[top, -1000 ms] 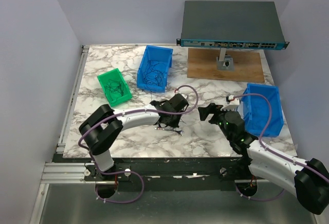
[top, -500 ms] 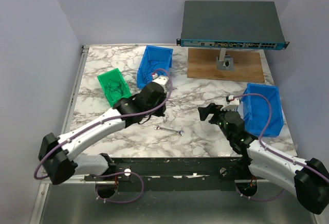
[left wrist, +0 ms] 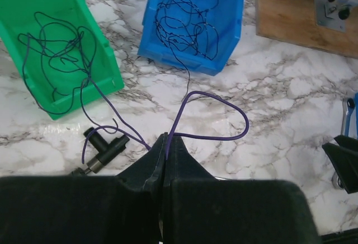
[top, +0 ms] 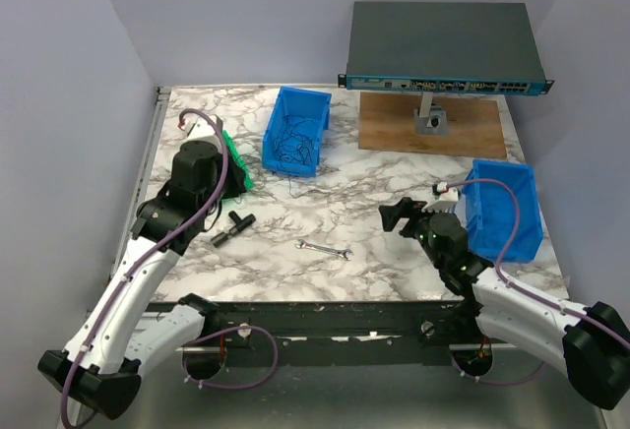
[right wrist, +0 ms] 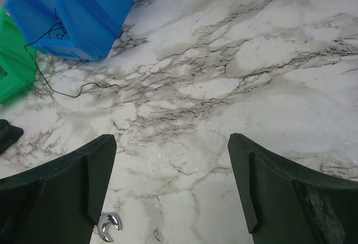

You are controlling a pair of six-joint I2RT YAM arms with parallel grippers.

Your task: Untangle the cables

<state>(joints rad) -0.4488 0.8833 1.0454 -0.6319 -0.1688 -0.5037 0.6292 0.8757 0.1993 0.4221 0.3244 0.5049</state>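
Observation:
The cables are thin wires. A purple one point(left wrist: 244, 118) loops out over the marble from the tips of my left gripper point(left wrist: 166, 138), which is shut on it; another stretch runs back to a tangle point(left wrist: 56, 54) in the green bin point(left wrist: 98, 37). Black cables point(left wrist: 187, 14) fill the blue bin point(left wrist: 229, 26), and one strand point(right wrist: 56, 90) trails onto the table. In the top view my left gripper point(top: 224, 185) hangs by the green bin point(top: 239, 175). My right gripper point(right wrist: 170, 182) stands open over bare marble, holding nothing point(top: 399, 214).
A black T-shaped part point(top: 233, 224) lies near the left gripper. A small silver wrench point(top: 325, 248) lies mid-table. A second blue bin point(top: 507, 208) stands at the right. A network switch point(top: 443, 50) sits above a wooden board point(top: 394, 129) at the back.
My left arm has swung from the table's middle to the left, over by the green bin, with the cable in its jaws. The black T-shaped part now shows. The right arm has not moved.

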